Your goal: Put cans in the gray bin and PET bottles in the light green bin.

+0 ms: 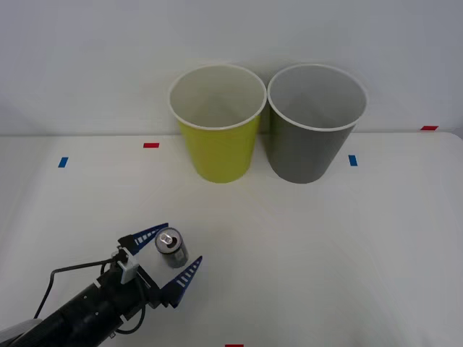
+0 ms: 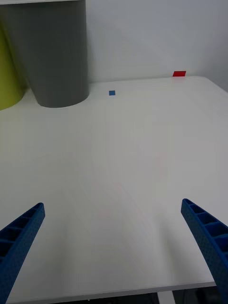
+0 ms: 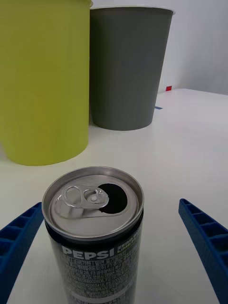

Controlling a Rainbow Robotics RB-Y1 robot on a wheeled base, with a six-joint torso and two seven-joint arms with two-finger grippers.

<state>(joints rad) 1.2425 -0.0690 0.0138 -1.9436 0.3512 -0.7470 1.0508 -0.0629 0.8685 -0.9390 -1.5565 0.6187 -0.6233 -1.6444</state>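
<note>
Left hand (image 1: 172, 259): blue ribbed fingers spread wide, straddling the can, not yet touching it.
Small dark grey metallic drink can (image 1: 171, 248): upright on the white counter (image 1: 325, 253), tab opened, near the front left, well apart from both bins. Advice: centre it, close squarely on the mid-body, squeeze gently, keep it upright.
Tall dark grey tapered bin (image 1: 312, 137): its destination, just beside the yellow-green tapered bin (image 1: 218, 137).
Right hand (image 2: 114, 247): wide, idle above bare counter.
</note>
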